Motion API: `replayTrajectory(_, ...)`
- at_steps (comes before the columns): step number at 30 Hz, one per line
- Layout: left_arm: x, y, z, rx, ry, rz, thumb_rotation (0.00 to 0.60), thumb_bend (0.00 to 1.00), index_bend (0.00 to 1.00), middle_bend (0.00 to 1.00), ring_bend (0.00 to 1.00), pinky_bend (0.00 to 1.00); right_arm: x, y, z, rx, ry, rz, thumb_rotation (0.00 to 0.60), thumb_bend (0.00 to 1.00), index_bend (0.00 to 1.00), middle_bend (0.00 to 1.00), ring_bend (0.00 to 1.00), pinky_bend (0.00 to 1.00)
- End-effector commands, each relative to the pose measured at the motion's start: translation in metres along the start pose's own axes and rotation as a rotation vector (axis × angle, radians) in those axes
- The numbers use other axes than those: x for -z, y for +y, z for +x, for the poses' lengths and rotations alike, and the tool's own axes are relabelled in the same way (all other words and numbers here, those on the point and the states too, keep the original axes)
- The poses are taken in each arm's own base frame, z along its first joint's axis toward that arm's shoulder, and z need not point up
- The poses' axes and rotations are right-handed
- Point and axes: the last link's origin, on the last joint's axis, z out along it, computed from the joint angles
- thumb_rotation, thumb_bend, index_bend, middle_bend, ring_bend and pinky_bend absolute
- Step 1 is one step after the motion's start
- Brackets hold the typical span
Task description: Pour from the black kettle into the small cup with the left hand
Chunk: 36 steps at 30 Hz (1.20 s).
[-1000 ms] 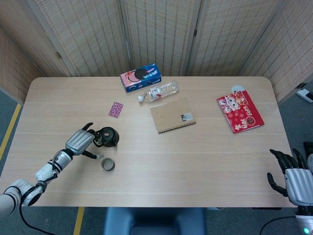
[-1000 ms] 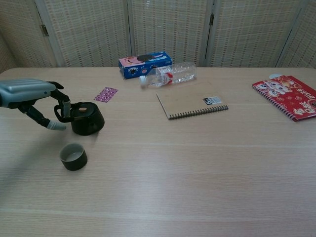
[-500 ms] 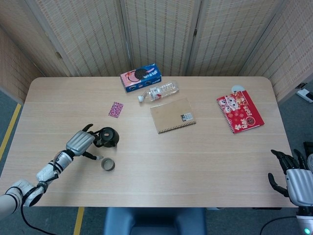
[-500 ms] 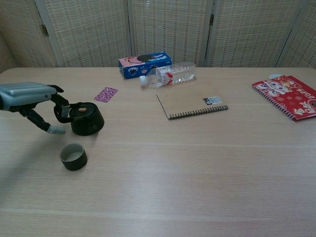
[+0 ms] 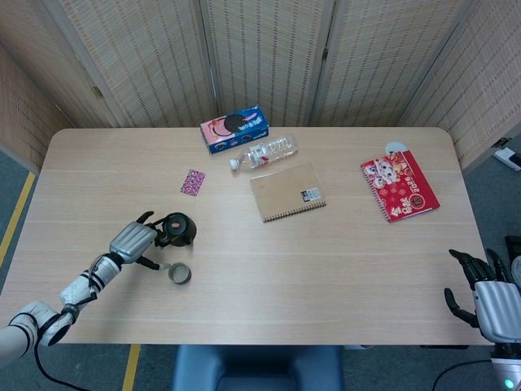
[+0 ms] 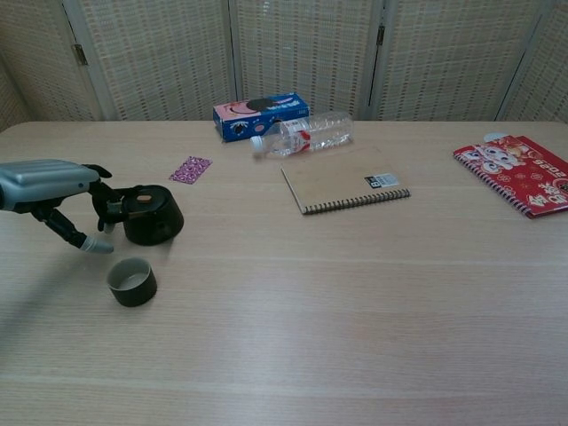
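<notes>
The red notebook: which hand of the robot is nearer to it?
The right hand. It hangs off the table's near right corner, below the red notebook. The left hand is far across the table, at the kettle.

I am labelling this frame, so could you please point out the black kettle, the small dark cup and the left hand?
Black round kettle [image 6: 153,216]: chest view, front wall of body.
Small dark cup [image 6: 132,282]: chest view, outer side wall.
Left hand [image 6: 40,179]: chest view, grey back of hand.
</notes>
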Motion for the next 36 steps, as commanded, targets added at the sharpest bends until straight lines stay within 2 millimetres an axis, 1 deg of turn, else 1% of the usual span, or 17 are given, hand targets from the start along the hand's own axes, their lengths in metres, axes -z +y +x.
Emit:
replayTrajectory(1,0.000,0.000,-0.001,0.001,-0.003,0.000,0.328,0.19,0.52,0.53,0.38,0.00,0.000,0.000,0.000,-0.001,0.001,-0.002,0.559,0.45,0.14,0.25,0.23,0.05)
replayTrajectory(6,0.002,-0.001,-0.003,0.009,-0.006,0.001,0.330,0.19,0.54,0.54,0.39,0.00,0.001,0.000,0.001,-0.002,0.003,-0.003,0.557,0.45,0.14,0.25,0.23,0.05)
replayTrajectory(17,0.003,-0.003,-0.007,0.050,-0.023,0.012,0.325,0.19,0.62,0.59,0.43,0.00,0.000,-0.001,0.001,-0.026,-0.004,0.006,0.560,0.45,0.14,0.25,0.23,0.05)
replayTrajectory(28,0.006,-0.008,-0.015,0.054,-0.034,0.025,0.328,0.19,0.64,0.62,0.45,0.00,0.000,-0.002,0.000,-0.033,-0.006,0.007,0.557,0.45,0.14,0.25,0.23,0.05)
replayTrajectory(33,0.007,-0.009,-0.016,0.057,-0.032,0.027,0.324,0.19,0.70,0.69,0.51,0.00,0.001,-0.002,0.001,-0.036,-0.004,0.007,0.558,0.45,0.14,0.25,0.23,0.05)
replayTrajectory(36,0.007,-0.009,-0.016,0.061,-0.031,0.027,0.326,0.19,0.74,0.76,0.57,0.00,0.001,-0.002,0.002,-0.038,-0.003,0.007,0.558,0.45,0.14,0.25,0.23,0.05)
